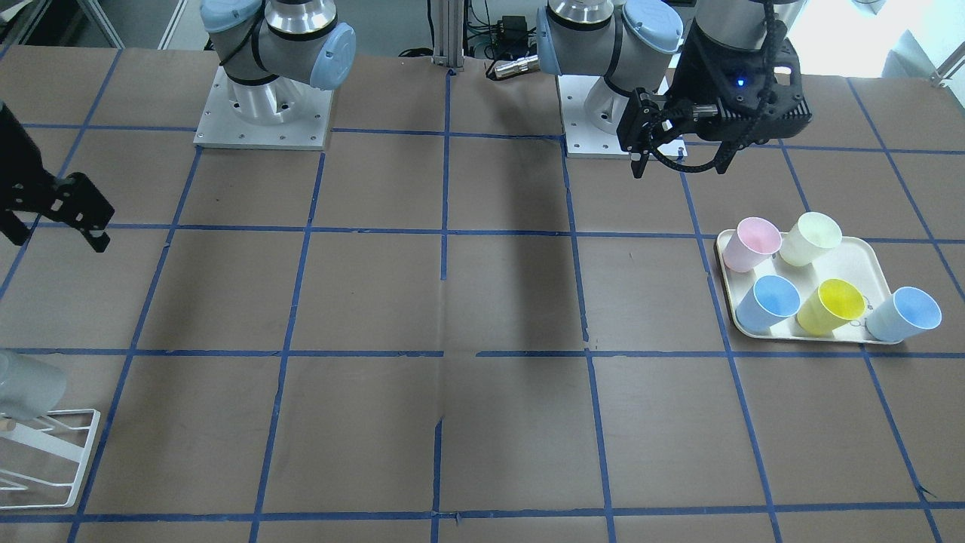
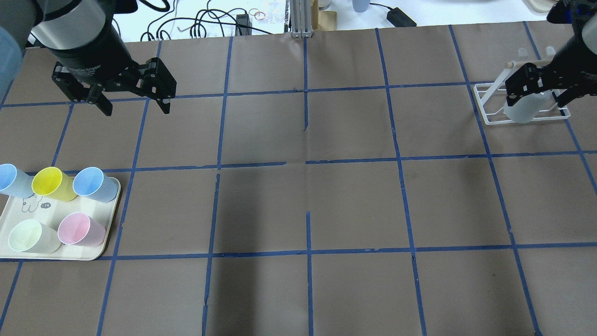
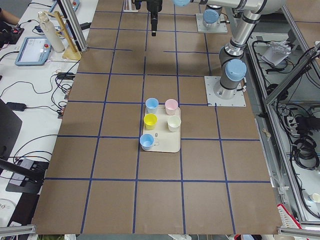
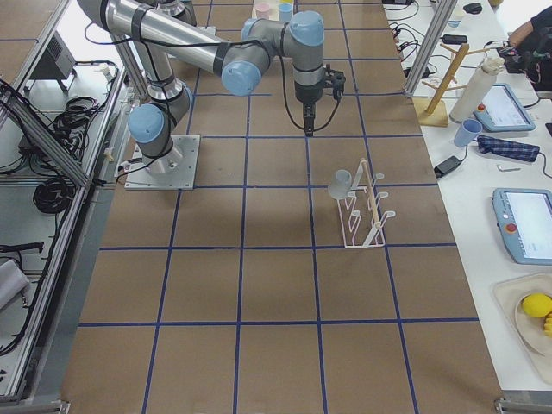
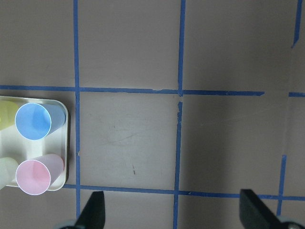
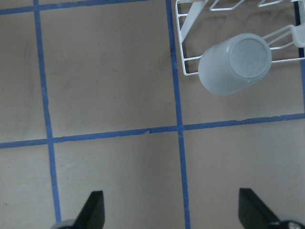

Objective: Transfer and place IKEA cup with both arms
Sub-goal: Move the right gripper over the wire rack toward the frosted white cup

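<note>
Brown gridded bench, and we've got the IKEA cup on the white rack below our right pincer, spread and empty; left pincer spread too.

Silver-grey arms, light blue joint caps, black end effectors

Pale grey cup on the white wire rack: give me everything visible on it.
The pale grey plastic tumbler is plain, tapered, handleless and frosted-looking. It hangs mouth-down and tilted on a peg of the white wire rack, round base turned up toward the right wrist camera, body overhanging the rack's edge. Only the rack touches it; the open right gripper hangs clear.
</note>
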`<action>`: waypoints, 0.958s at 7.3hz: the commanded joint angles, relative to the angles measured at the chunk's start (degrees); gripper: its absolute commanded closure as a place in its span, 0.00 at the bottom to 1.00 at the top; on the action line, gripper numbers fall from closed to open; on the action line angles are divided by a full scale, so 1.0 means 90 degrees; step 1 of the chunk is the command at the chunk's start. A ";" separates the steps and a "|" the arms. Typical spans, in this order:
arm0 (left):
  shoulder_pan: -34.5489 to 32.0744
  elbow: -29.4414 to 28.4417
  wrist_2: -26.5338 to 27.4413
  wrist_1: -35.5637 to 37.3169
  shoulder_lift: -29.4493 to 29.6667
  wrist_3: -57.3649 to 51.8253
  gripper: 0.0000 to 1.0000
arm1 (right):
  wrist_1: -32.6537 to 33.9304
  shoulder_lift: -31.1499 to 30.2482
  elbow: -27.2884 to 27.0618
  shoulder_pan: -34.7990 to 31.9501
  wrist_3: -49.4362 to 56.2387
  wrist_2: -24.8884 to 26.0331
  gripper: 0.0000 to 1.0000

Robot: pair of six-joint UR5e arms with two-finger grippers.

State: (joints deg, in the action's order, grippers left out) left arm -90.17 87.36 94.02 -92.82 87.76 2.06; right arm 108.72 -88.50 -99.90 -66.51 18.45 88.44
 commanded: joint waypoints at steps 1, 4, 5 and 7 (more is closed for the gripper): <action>0.0000 0.0059 -0.0017 0.0078 0.0005 -0.0004 0.00 | 0.0350 0.0525 0.0210 0.0271 0.0458 -0.0061 0.00; 0.0000 0.0069 -0.0027 0.0078 -0.0005 -0.0014 0.00 | 0.0878 0.1044 0.0279 0.0494 0.1005 -0.0081 0.00; 0.0010 0.0078 -0.0027 0.0098 -0.0005 -0.0014 0.00 | 0.0898 0.1161 0.0308 0.0515 0.1026 -0.0081 0.00; 0.0010 0.0078 -0.0027 0.0108 -0.0005 -0.0014 0.00 | 0.1151 0.1473 0.0464 0.0525 0.1211 -0.0139 0.00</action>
State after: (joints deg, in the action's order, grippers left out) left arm -90.10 88.05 93.78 -91.90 87.72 1.93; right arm 117.98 -77.03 -96.58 -61.95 28.51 87.61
